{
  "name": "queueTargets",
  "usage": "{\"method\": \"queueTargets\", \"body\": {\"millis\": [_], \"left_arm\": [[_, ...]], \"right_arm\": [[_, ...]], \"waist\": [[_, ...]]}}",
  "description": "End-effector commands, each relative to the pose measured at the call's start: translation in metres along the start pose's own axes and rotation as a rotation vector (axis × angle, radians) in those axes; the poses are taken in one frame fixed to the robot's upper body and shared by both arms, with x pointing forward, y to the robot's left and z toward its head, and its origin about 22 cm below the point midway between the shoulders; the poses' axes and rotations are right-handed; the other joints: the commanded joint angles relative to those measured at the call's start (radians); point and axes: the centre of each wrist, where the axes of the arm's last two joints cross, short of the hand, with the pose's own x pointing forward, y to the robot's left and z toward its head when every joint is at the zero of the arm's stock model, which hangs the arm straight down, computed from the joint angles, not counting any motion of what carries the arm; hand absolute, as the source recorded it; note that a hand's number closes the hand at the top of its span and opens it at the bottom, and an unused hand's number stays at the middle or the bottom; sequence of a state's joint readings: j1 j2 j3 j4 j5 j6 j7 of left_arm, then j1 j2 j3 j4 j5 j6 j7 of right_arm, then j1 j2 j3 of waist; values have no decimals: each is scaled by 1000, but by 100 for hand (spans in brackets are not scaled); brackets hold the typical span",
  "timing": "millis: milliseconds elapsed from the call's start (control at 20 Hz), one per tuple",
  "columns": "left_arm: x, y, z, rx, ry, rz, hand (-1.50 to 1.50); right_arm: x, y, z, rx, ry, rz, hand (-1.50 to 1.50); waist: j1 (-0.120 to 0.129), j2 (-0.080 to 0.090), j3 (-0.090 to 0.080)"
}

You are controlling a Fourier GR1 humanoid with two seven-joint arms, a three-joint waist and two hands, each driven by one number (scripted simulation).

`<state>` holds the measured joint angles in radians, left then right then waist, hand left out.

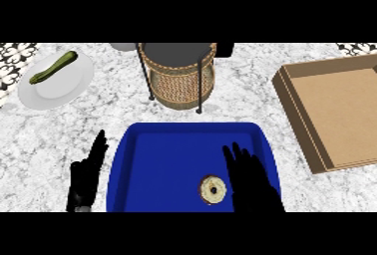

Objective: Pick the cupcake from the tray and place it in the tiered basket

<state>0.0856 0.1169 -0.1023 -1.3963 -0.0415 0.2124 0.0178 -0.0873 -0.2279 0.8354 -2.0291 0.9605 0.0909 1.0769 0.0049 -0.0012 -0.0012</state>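
**On the blue tray, near its lower right corner: cupcake not yet grasped, open right hand alongside**

Risks, by judgement. The tray [169, 149] has a raised rim, and the tiered basket [180, 82] stands just beyond its far edge. A low carry could therefore catch that rim. The basket's thin posts and dark upper tier crowd the opening of the woven tier, so a wide approach could knock the stand. The right hand [250, 182] lies over the tray with its fingers straight and spread, holding nothing, just to the right of the cupcake [213, 190]. Whether they touch cannot be told. Closing from one side only may push the cupcake across the smooth tray instead of enclosing it, and its top looks soft enough to be squashed.

Materials and shapes.
- **Counter** [243, 99]: mottled white-grey stone.
- **Cardboard box** [294, 114], at the right: brown, shallow, rectangular and open.
- **Tray:** deep blue, smooth, with rounded corners.
- **Basket:** round tan wickerwork with black rods.
- **Plate** [70, 87], at the far left: white, round and plain.
- **Left hand** [87, 177]: black, resting open with fingers up, left of the tray.
- **Cupcake:** a small disc with a cream top, a dark centre and a brown edge.
- **Zucchini** [53, 67]: green and elongated, lying on the plate.
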Motion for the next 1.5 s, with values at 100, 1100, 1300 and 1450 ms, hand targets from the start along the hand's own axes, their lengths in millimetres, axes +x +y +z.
{"method": "queueTargets", "body": {"millis": [100,1100,1300,1450], "left_arm": [[8,-8,-5,9,5,11,0],[-2,-8,5,4,4,7,0],[2,8,-4,3,-6,-2,0],[14,-3,-4,-1,-7,8,0]], "right_arm": [[25,14,-20,77,155,108,-150],[33,46,-37,254,248,208,-150],[34,63,-33,258,264,206,-150],[34,61,-55,282,264,218,-150]], "waist": [[-1,2,1],[-1,0,1],[-1,1,1],[3,2,1]]}}
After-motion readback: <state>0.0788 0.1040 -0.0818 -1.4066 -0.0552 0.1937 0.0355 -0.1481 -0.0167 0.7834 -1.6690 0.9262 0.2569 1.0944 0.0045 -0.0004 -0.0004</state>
